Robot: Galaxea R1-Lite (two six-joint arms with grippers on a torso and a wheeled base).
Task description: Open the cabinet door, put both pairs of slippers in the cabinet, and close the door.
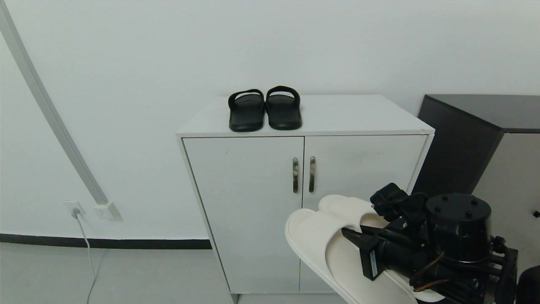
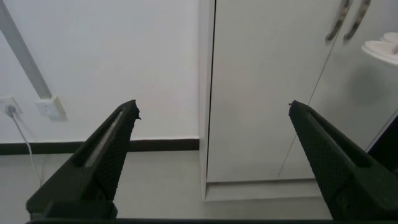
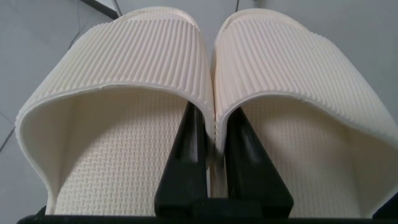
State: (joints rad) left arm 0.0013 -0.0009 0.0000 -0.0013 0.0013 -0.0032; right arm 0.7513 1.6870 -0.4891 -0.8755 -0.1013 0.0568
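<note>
The white cabinet [image 1: 303, 211] stands against a pale wall [image 1: 126, 63] with both doors [image 1: 249, 202] shut, and the two slim metal handles [image 1: 303, 174] sit side by side where the doors meet. On its top, towards the robot's left and near the front edge, the black slippers [image 1: 265, 109] lie as a neat pair, touching each other, with their heels facing the robot. The white slippers [image 1: 329, 245] are off the floor and held as a pair in front of the lower part of the right-hand door by the right gripper [image 1: 352, 234]. The right wrist view shows how: the gripper [image 3: 214, 124] has one finger inside each slipper [image 3: 124, 68] and the two are closed together, pinching the pair's adjoining inner walls between them just under the ribbed straps. The left gripper [image 2: 213, 109] holds nothing. Its two dark fingers [image 2: 106, 155] are spread wide apart, low down and facing the cabinet's [image 2: 267, 93] left front corner; the handles [image 2: 348, 18] and a bit of one white slipper [image 2: 382, 50] show at that view's edge. A wall socket [image 1: 75, 207] with a cable [image 1: 89, 253] trailing down to the floor [image 1: 126, 278] sits low on the wall to the robot's left, and a dark cabinet [image 1: 464, 143] stands just beside the white one on the right.
</note>
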